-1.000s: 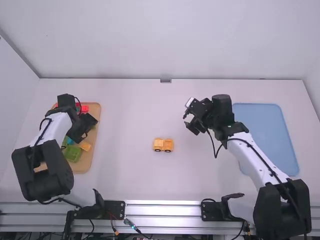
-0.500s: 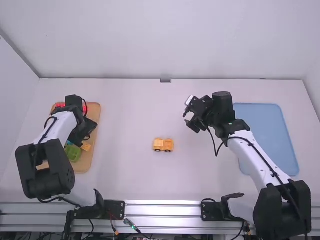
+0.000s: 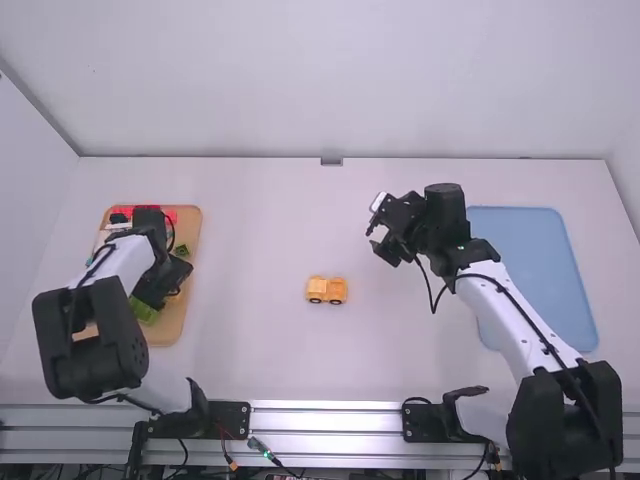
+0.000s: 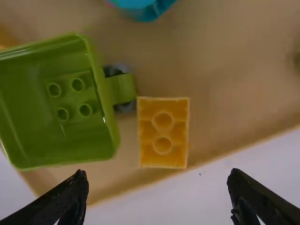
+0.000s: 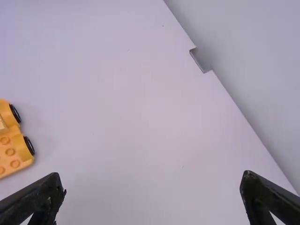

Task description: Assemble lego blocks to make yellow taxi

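Two arms are showing in the high view. I'm running the left gripper (image 3: 172, 286) over the tan tray (image 3: 182, 322) on the left, near the green piece (image 3: 146, 309); red blocks (image 3: 170, 212) are sitting at the tray's far end. The right gripper (image 3: 374, 243) is hanging over the table (image 3: 260, 360), between the toy car (image 3: 327, 290) and the blue mat (image 3: 530, 270). That car, orange-yellow, is standing on its wheels mid-table, apart from both grippers.

Left wrist view: my left gripper (image 4: 157, 174) is released, fingers spreading wide. An orange block (image 4: 163, 132) with two round studs is lying on the tray just beyond the gap, touching neither finger. The green piece is resting just beside it, four studs showing inside; a teal piece (image 4: 140, 13) is lying farther off.

Right wrist view: my right gripper (image 5: 151, 180) is also released, fingers standing wide apart over bare tabletop. The car is sitting partly cut off at the view's edge, two black wheels showing.
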Action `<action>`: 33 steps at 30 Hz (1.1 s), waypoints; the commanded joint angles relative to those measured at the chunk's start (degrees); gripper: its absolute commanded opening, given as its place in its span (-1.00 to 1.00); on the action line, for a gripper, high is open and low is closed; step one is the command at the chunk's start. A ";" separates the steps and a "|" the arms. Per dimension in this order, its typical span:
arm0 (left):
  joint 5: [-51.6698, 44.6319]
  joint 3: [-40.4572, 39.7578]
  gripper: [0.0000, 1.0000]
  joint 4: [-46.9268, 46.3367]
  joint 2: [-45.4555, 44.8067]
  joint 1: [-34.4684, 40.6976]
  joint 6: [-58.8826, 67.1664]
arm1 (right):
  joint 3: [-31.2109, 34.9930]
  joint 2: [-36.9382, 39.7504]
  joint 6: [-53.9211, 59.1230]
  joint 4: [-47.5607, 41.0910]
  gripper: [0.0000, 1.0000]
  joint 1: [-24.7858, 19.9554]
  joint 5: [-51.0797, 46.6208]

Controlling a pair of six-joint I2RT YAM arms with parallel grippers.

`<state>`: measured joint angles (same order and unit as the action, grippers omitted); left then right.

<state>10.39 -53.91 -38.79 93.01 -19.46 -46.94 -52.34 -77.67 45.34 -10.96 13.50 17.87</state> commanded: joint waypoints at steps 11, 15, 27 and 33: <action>-4.94 4.46 0.38 7.63 0.48 -3.37 7.13 | -1.70 0.74 -0.09 -0.04 0.98 1.09 0.31; -5.22 5.09 0.36 7.87 0.48 -3.87 7.04 | -1.70 0.74 -0.09 -0.04 0.98 1.18 0.28; -3.89 8.28 0.29 11.85 0.55 -3.41 6.27 | -1.70 0.74 -0.09 -0.02 0.98 1.18 0.26; -3.96 8.22 0.17 12.92 3.13 -3.43 6.05 | -1.70 0.74 -0.09 -0.02 0.98 1.46 0.28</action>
<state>5.82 -45.89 -25.58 93.93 -23.14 -40.86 -52.34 -77.65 45.39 -10.92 14.68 17.85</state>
